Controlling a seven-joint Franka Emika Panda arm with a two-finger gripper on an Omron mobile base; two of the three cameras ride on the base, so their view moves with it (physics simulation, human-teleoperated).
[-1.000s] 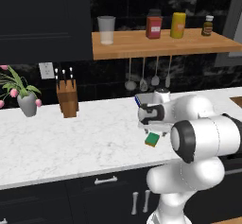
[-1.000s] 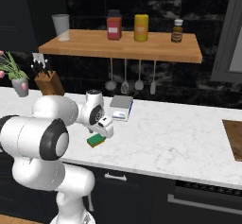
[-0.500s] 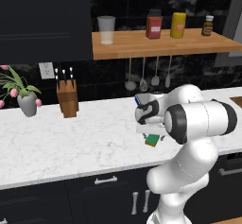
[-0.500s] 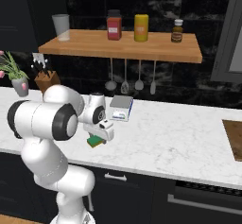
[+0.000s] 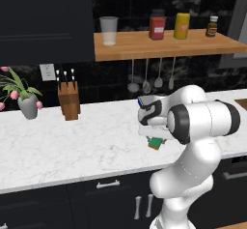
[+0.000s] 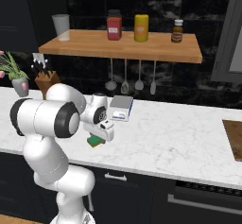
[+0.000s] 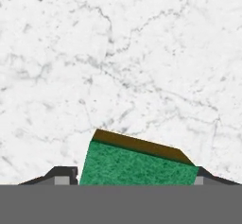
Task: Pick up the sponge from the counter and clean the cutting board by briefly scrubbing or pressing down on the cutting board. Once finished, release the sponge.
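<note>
Partly hidden sponge (image 7: 137,164) between jaws, cutting board (image 6: 233,139) cropped

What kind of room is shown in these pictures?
A simulated home kitchen, most likely: a white marble counter over dark cabinets, a knife block, utensils hanging under a wooden shelf of jars, and a sponge.

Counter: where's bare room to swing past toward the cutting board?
Bare counter runs from the grey-and-blue box to the cutting board. Also bare between knife block and arm. Crowded only around the tool, sponge between its fingers.
</note>
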